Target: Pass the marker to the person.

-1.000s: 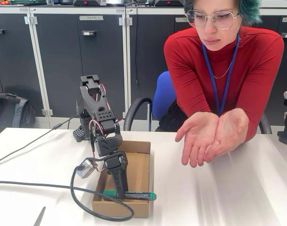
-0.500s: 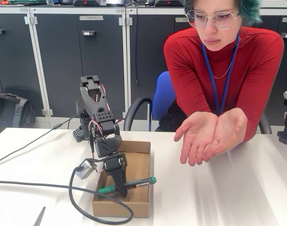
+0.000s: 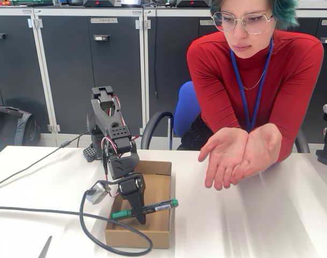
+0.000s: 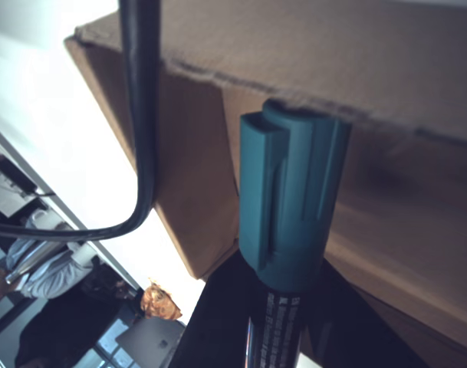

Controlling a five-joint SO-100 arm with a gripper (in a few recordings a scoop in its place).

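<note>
Over the box: the arm (image 3: 112,141) folds down from its base behind the cardboard box (image 3: 159,188); the wrist points down into the box's open top.
Gripper: the gripper (image 3: 139,212) is closed across the marker's barrel near its middle, fingers pointing down.
Marker: the marker (image 3: 152,207) is held above the box floor, tilted, its right end with the green tip higher than its left end, over the box's front half. In the wrist view the green cap (image 4: 291,195) fills the centre, with the box wall behind it.
Cable: the black cable (image 3: 56,213) loops on the table around the box's front left corner.
Person: the person (image 3: 254,80) sits behind the table, to the right of the box, both hands (image 3: 239,156) cupped together, palms up, well apart from the box and marker.
Change from a second ago: the marker lay level low in the box; it is now tilted. Arm base and the person's hands are about where they were.
</note>
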